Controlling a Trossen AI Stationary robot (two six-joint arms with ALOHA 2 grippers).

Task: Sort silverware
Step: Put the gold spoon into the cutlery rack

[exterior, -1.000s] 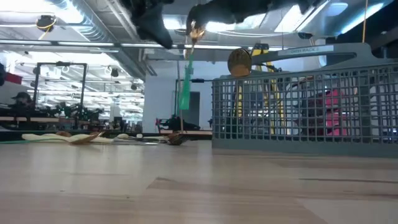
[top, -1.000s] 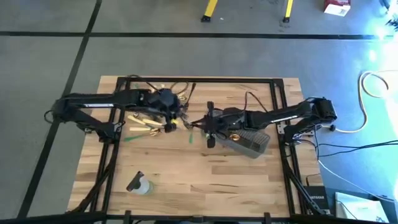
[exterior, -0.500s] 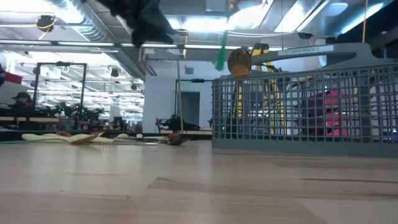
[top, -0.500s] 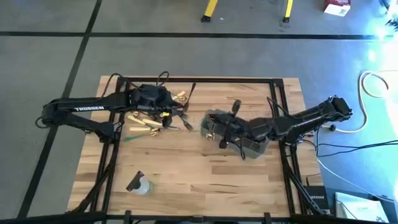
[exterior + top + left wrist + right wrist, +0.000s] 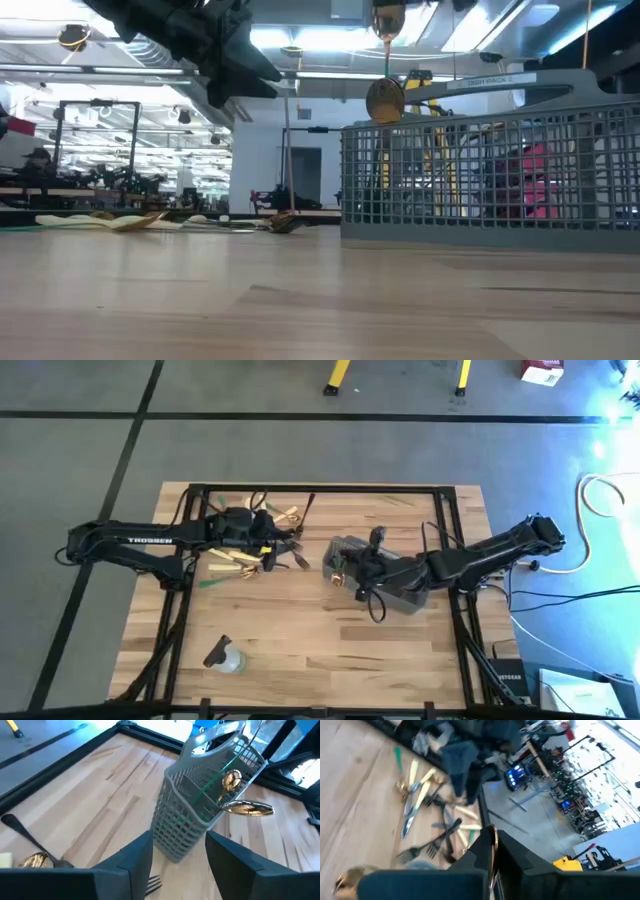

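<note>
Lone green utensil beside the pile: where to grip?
Grip the green utensil mid-shaft, coming straight down with the end effector closing across its narrow width. It lies flat and slim, just clear of the pile, so both long sides look free.

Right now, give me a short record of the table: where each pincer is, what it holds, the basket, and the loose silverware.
left pincer: open, empty, above the loose pile
right pincer: shut on gold utensil, over the basket
basket: grey mesh, table's right half; gold spoons and a green utensil inside
loose silverware: scattered on the left half
</note>
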